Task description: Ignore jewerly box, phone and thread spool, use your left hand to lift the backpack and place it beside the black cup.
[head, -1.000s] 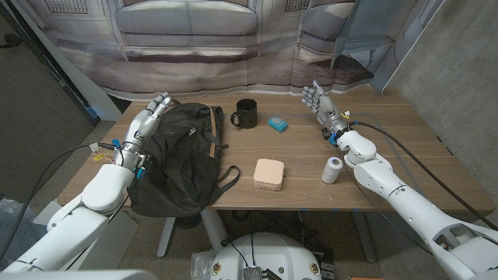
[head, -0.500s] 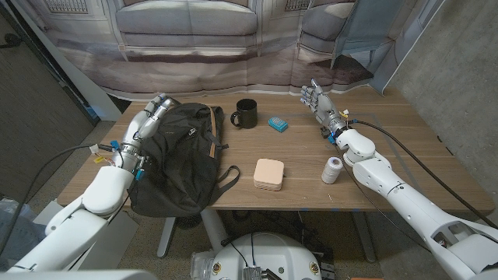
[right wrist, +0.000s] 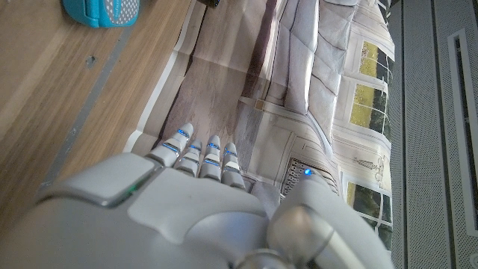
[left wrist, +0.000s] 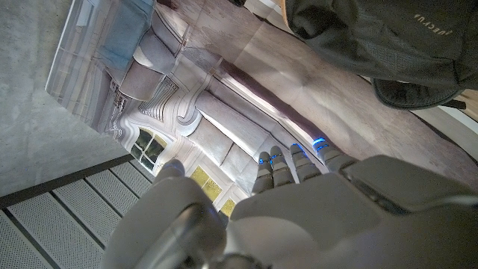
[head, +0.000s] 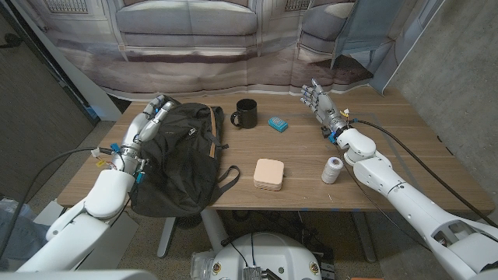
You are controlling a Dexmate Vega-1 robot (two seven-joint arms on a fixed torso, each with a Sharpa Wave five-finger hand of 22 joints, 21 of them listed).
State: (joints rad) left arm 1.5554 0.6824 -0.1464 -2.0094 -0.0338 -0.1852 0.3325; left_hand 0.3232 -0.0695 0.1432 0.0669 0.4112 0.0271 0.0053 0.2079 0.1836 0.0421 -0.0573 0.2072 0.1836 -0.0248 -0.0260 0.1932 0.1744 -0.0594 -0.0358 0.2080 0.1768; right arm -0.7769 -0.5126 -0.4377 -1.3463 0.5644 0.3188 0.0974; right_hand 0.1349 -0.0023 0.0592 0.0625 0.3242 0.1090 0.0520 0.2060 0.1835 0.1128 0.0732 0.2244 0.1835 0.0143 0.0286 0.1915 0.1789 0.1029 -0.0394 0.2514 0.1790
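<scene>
Black fabric backpack (head: 183,155) sprawls at the head view's left-centre, straps trailing toward the middle of the wooden table (head: 389,140). Left hand (head: 152,117) sits at the bag's upper-left edge, fingers open and extended, not gripping it. Black mug (head: 246,113), inside hidden, stands upper centre. Right hand (head: 317,99) stands spread, holding nothing.

Left wrist view: backpack (left wrist: 388,37) beyond the fingertips (left wrist: 299,158).

Right wrist view: fingers (right wrist: 202,157) straight, teal phone (right wrist: 101,11) beyond.

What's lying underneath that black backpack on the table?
The backpack lies flat on the wooden table, its lower end hanging past the near edge. A strap trails out toward the beige box. Anything beneath the bag is covered, so I cannot tell.
</scene>
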